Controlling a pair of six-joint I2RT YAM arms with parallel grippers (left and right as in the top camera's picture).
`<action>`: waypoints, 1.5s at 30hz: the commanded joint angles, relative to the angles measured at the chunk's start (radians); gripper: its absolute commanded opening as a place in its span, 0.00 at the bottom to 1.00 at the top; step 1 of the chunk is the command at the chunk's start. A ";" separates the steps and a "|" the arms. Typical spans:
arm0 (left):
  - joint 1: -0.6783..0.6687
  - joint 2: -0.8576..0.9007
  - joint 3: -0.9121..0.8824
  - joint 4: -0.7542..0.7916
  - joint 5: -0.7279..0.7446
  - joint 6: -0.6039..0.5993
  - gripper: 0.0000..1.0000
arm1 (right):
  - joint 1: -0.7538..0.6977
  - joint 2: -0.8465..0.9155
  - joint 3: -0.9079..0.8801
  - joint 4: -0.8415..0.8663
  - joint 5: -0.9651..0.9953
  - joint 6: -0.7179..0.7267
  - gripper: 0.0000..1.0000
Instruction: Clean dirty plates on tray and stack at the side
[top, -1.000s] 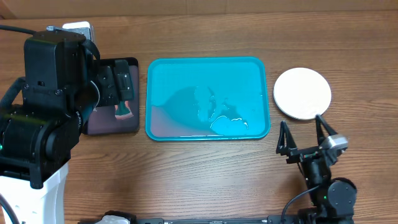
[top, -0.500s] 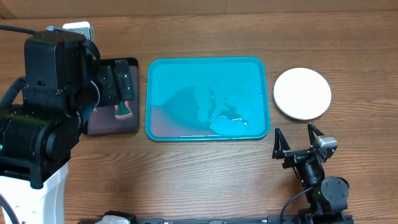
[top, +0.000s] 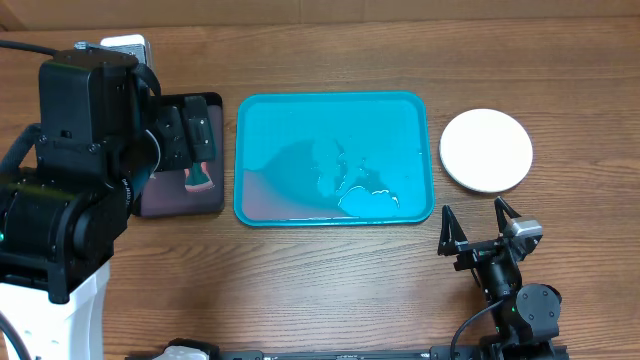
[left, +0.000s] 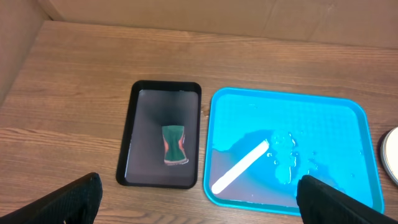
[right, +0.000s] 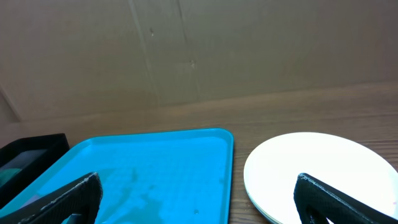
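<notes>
A: Where are the plates (top: 486, 150) to be found?

B: None is seen on the tray (top: 330, 105). A white one lies on the surface (top: 330, 280) at the right of the overhead frame, just beside the tray's right rim. Whether the others are stacked beneath it cannot be told from above, though a second rim seems to be shown under it in the right wrist view

A: And how are the jaws set?

B: On the right gripper (top: 472, 208), at the lower right, they are spread with nothing held, just below the white plate. On the left gripper (left: 199, 193) they are likewise spread, with nothing pinched, above the black tray (left: 130, 137) in which the sponge (left: 175, 144) is laid

A: What could be spoiled from here?

B: The stack could be nudged out of line if the right arm is swung toward the top of the frame with its jaws spread so near the rim. Water (top: 370, 200) is pooled along the tray's lower edge, and it could be slopped onto the surface if the tray is bumped or tilted. If the plates are wet, a slip would be likely should they be gripped by the rim
</notes>
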 joint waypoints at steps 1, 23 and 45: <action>0.004 0.003 0.002 0.004 -0.006 0.011 1.00 | -0.002 -0.008 -0.010 0.006 -0.006 -0.005 1.00; 0.098 -0.663 -0.889 0.717 0.145 0.145 1.00 | -0.002 -0.008 -0.010 0.006 -0.006 -0.005 1.00; 0.124 -1.313 -1.868 1.090 0.239 0.101 1.00 | -0.002 -0.008 -0.010 0.006 -0.006 -0.005 1.00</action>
